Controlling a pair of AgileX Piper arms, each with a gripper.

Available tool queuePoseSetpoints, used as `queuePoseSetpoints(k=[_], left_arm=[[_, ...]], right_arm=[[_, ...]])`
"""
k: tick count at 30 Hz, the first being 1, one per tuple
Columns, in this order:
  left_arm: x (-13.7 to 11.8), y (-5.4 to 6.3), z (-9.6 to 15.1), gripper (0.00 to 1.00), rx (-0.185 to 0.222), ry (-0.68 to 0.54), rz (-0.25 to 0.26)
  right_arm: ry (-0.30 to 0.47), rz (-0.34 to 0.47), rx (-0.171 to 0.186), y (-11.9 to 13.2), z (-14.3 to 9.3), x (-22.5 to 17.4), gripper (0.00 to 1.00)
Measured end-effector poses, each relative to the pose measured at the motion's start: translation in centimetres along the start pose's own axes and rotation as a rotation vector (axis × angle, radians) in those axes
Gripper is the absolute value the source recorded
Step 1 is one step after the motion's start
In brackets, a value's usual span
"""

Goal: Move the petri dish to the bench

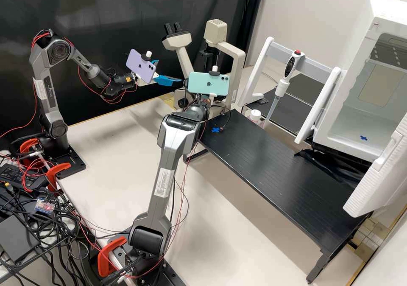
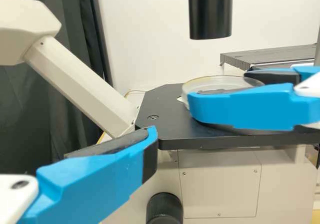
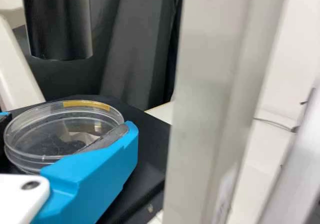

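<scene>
Petri dish (image 3: 50,134): at the microscope stage (image 2: 167,109); whether resting or raised, cannot tell.
Right gripper (image 1: 212,96): pinching the petri dish, one finger on each side.
Left gripper (image 1: 170,71): fingers spread, near the stage.

High view slants forward and down over black bench (image 1: 271,167); wrist views, close, low-angled, share microscope stage (image 2: 167,116).

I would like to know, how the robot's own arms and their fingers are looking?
One grey arm with black joints carries a purple phone; the other arm looks alike, with a mint-green phone. Both have loose red cables. The bright blue fingers have dark pads and white mounts.
</scene>
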Motion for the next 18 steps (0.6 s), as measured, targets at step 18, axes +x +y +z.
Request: queuePoseSetpoints(k=[18], left_arm=[[0.0, 0.0, 0.0, 1.0, 0.0, 0.0, 0.0]], right_arm=[[0.008, 0.04, -0.01, 0.1, -0.5, -8.9, 0.0]])
